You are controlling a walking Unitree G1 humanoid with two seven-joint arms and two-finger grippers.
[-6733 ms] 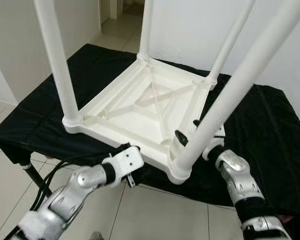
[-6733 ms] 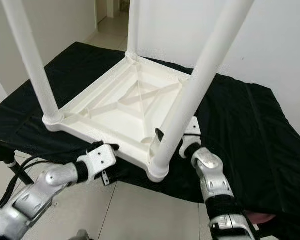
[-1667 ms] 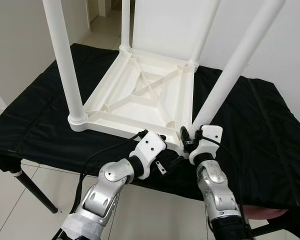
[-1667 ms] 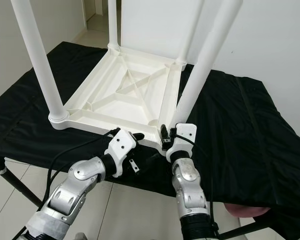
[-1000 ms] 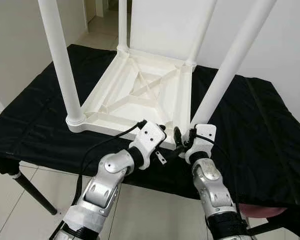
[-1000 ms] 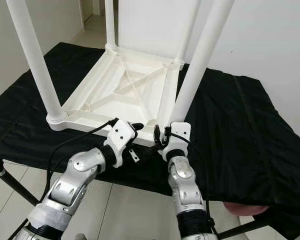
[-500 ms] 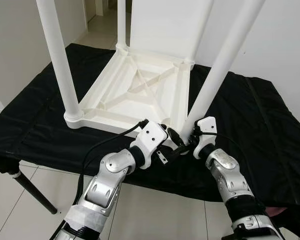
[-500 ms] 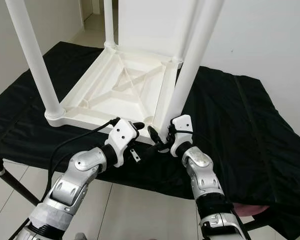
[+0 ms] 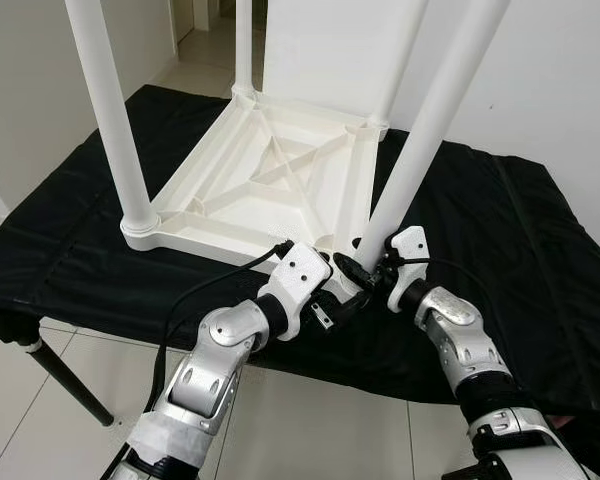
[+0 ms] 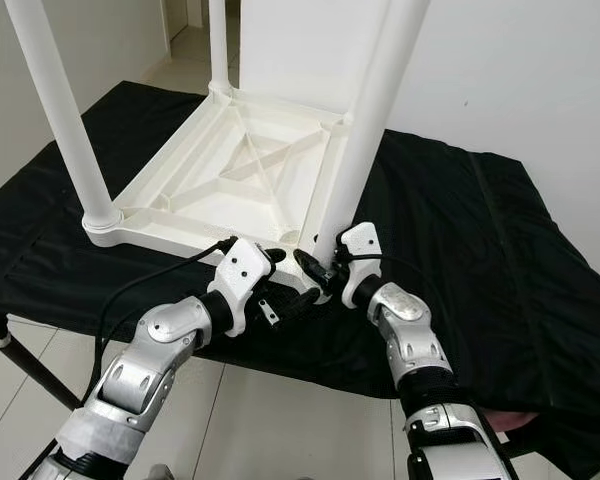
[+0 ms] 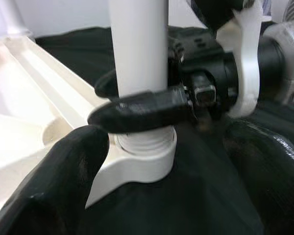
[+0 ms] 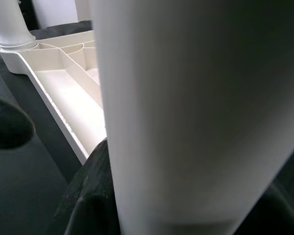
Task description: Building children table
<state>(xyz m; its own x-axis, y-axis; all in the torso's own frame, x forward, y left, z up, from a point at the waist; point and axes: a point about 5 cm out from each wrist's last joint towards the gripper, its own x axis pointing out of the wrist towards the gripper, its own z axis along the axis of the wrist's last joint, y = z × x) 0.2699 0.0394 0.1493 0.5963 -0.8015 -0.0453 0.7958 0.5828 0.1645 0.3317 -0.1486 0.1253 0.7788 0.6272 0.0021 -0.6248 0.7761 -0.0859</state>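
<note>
White walls and pale tiled floor surround us, and before us stands a tabletop (image 9: 540, 250) draped in black cloth. On that cloth lies the children's table (image 9: 270, 190), white plastic, upside down, its ribbed underside facing up and its four legs rising out of the corner sockets.

We judge the piece to be light and stiff, a moulded shell with hollow tube legs, smooth enough to slip under hard black fingers. It should not break easily, yet a long leg gives much leverage on its socket, so the best hold is low on the leg, just above the collar, where a twist or push goes straight into the joint.

That is where we are. At the near leg (image 9: 420, 130), the corner closest to us, our right gripper (image 10: 325, 268) reaches in from the right, and its fingers (image 11: 137, 110) pinch the leg just above the threaded collar, one on each side. Our left gripper (image 9: 342, 290) comes up from below the same corner, forearm angled toward the socket, wrist bent inward. One of its fingers lies close beside the socket; whether they are spread or pressed together we cannot tell.
</note>
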